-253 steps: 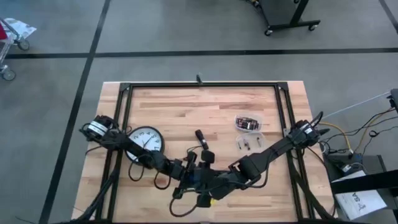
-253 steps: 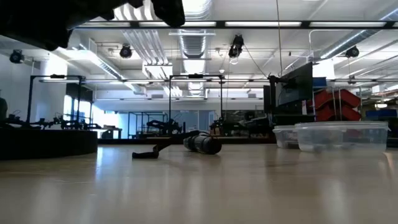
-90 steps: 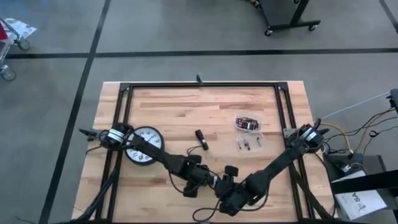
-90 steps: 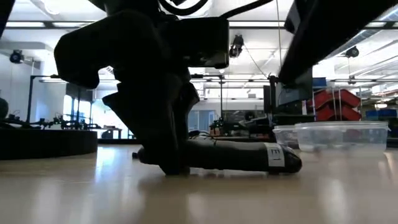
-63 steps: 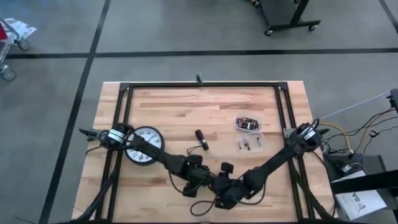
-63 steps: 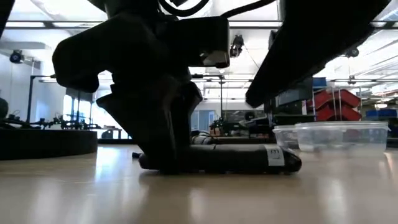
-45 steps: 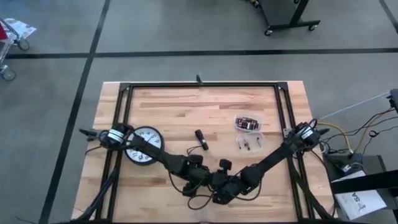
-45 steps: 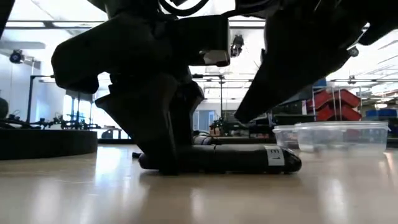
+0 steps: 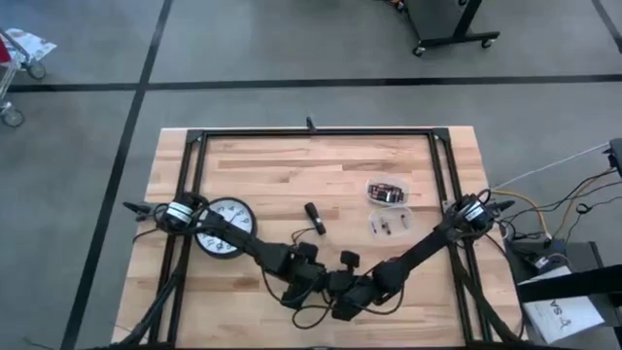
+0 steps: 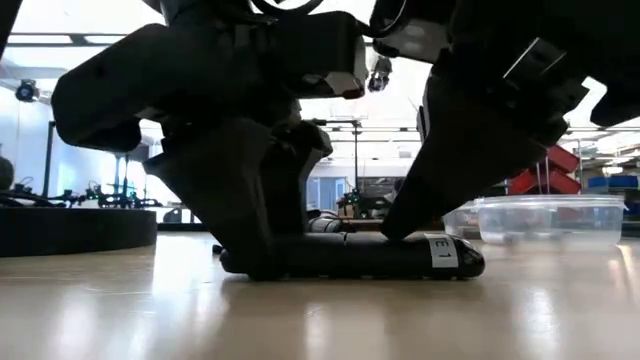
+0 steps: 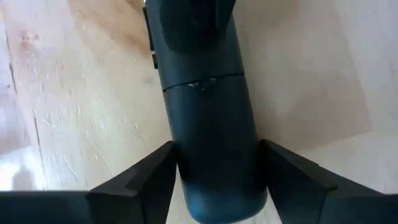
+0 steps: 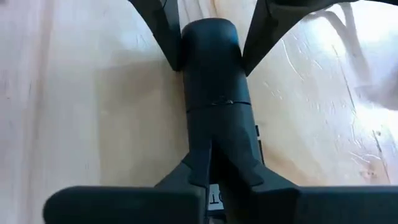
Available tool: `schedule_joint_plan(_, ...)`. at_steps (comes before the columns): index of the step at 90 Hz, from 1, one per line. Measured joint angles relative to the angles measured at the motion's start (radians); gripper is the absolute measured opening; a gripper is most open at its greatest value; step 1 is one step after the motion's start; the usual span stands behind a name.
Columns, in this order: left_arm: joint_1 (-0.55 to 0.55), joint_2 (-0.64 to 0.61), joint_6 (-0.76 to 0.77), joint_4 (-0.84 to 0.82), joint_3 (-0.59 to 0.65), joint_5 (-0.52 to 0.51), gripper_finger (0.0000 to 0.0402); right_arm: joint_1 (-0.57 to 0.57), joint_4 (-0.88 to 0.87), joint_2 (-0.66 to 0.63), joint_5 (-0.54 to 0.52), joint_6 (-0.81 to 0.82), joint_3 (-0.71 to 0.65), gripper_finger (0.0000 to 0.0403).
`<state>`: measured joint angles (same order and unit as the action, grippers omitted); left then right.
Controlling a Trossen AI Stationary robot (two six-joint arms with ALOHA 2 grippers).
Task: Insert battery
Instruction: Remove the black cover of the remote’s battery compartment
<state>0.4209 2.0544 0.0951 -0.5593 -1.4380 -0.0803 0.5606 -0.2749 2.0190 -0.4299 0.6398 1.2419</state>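
A dark cylinder (image 10: 360, 257) with a white label (image 10: 440, 252) near one end lies on its side on the wooden table, near the front edge. My left gripper (image 11: 217, 186) stands over its unlabelled end (image 10: 250, 262), its fingers on either side. My right gripper (image 12: 211, 163) is shut and sits on the labelled half. In the high view both grippers (image 9: 313, 284) (image 9: 340, 295) meet at the front middle and hide the cylinder. No battery shows at the grippers. My left gripper pinches the cylinder's rounded, unlabelled end (image 11: 217, 168) between its two fingers (image 11: 155, 180), one on each side. The fingers come from above and lie across the cylinder, which stays level on the table. My right gripper comes slanting down from the table's right with shut fingertips (image 12: 210, 155) set on the cylinder's upper side (image 12: 214, 118), just past a seam around it and near the label.
A wall clock (image 9: 225, 226) lies at the left under my left arm. A small dark piece (image 9: 313, 216) lies mid-table. A clear tub (image 9: 387, 192) with small items and a flat clear lid (image 9: 392, 226) sit at the right.
My right gripper has moved toward the table's left edge and down, arriving on the labelled half of the cylinder. My left gripper and the cylinder have kept their place on the table.
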Motion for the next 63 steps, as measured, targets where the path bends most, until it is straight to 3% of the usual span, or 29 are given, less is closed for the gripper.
schedule_joint_plan(32, 0.013, -0.011, 0.014, 0.005, 0.0, -0.039, 0.0207, -0.001, 0.001, 0.003, 0.009, 0.0, -0.002, 0.0001)
schedule_joint_plan(63, 0.011, -0.011, 0.023, 0.001, 0.005, 0.03, 0.024, -0.002, 0.004, 0.003, 0.011, 0.002, -0.003, 0.0)
